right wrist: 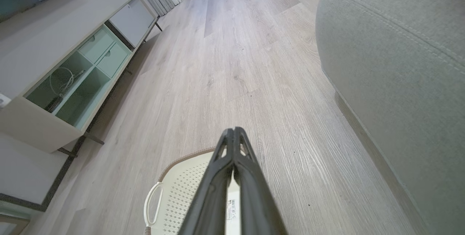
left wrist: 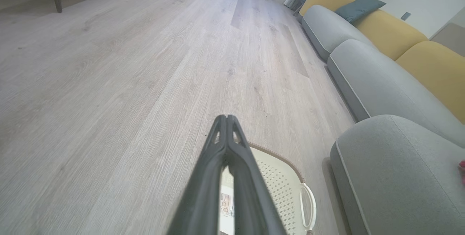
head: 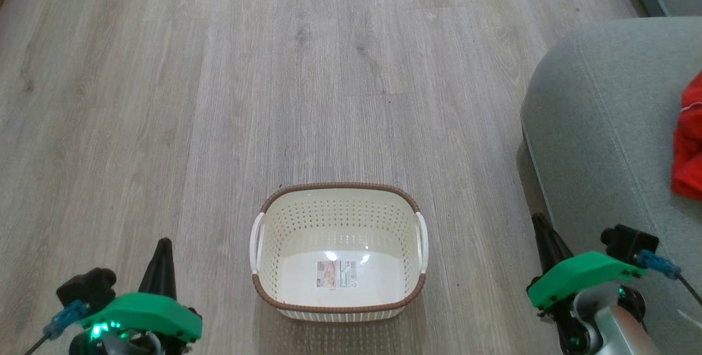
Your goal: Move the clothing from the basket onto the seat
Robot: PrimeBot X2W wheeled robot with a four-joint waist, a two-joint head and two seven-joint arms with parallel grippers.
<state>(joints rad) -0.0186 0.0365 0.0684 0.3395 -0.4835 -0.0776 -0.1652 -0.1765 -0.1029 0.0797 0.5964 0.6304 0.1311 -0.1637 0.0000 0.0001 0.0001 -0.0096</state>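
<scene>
The cream basket with its brown rim stands on the wood floor at bottom centre, nothing in it but the sticker on its floor. Red clothing lies on the grey-green seat at the right edge. My left gripper is at the lower left, left of the basket, shut with nothing in it. At the lower right, between basket and seat, my right gripper is shut and holds nothing. Both wrist views show closed fingertips above the basket rim.
A row of grey seat cushions with yellow backs runs along the right. A low white cabinet with open shelves stands on the other side. Bare wood floor stretches ahead of the basket.
</scene>
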